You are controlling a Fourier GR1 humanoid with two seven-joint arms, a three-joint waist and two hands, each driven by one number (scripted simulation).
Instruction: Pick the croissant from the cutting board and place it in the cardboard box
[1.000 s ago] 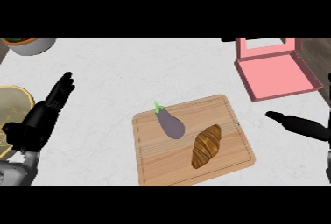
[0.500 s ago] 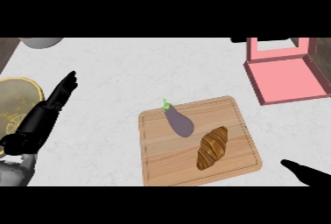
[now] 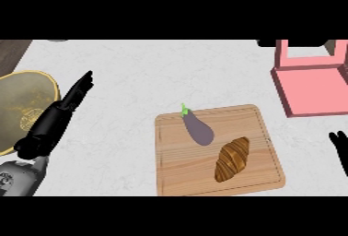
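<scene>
Since half a second ago the right hand [image 3: 338, 150] has slid from the near right corner farther up the right edge of the bench [image 3: 136, 69]. Only a black sliver of it shows, apart from the cutting board [image 3: 176, 177], and I cannot tell whether it is wide or curled. The left hand [image 3: 48, 129] has hardly shifted: it lies open near the left edge, fingers straight and pointing toward the far side, holding nothing, just beside a golden plate [image 3: 20, 99]. The croissant [image 3: 232, 159] lies slantwise on the board's right half, toward its near edge, with an eggplant [image 3: 198, 130] just beside it on the far side. The cardboard box [image 3: 316, 90], pink and open, sits at the far right corner, well apart from the croissant.
</scene>
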